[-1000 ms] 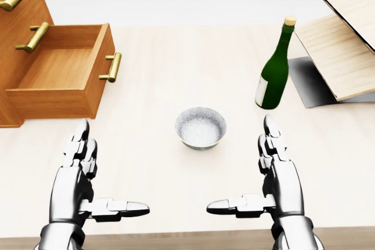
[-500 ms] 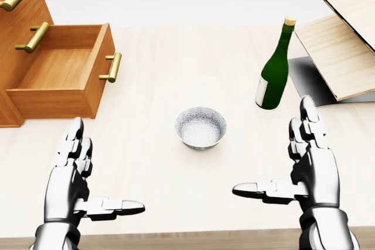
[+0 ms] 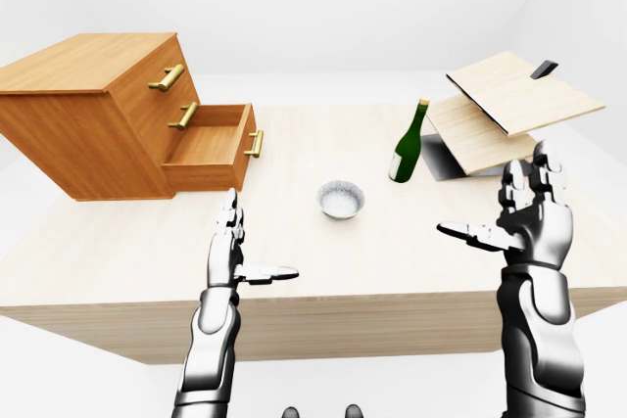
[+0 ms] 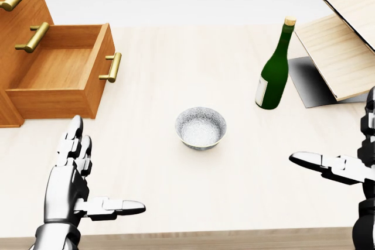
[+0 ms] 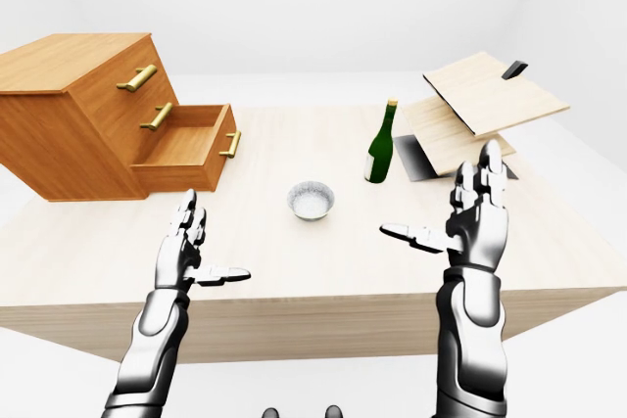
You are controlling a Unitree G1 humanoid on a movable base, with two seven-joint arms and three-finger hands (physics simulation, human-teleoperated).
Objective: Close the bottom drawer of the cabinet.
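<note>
A pale wooden table point(image 4: 176, 57) with a fine grain carries everything here. At its far left stands a boxy cabinet point(image 3: 83, 119) of warm orange-brown wood, with brass bar handles on its drawer fronts. Its bottom drawer point(image 4: 61, 74) is pulled out toward the right, an empty open-topped wooden box with a brass handle point(image 4: 112, 67) on its front panel.

Near the table's middle sits a small round bowl point(image 4: 200, 127), silvery grey with a speckled, grainy inside. To the right of it stands an upright dark green glass bottle point(image 4: 274, 68) with a pale label and a cork-coloured top. At the far right, flat light wooden boards point(image 3: 509, 105) lie tilted over a grey metal piece.

The left hand point(image 4: 73, 182), shiny segmented metal, hovers over the near left part of the table with its fingers straight and spread and its thumb pointing right, holding nothing. The drawer lies farther away from it and slightly left, well apart, with bare table between them.

The right hand point(image 5: 475, 208) is raised at the near right, likewise spread flat and empty, well apart from the drawer with the bowl between.
</note>
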